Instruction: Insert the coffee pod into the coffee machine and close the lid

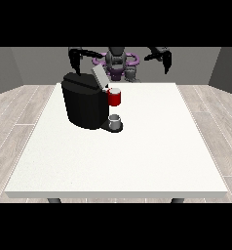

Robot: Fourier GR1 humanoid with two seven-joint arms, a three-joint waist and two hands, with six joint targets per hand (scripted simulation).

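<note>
White table (137,156), hand at view's right (165,61) raised, holding nothing

Bright even light, no shadow beside machine (85,100)

We see a black, boxy coffee machine (84,105) standing upright on the left half of the white counter (152,146), toward its far edge. Its grey lid (99,75) is raised, tilted up and back above the machine's top. At the machine's right front, on its low black base, a small grey cylindrical thing (115,120) stands upright; we cannot tell whether it is the pod.
</note>
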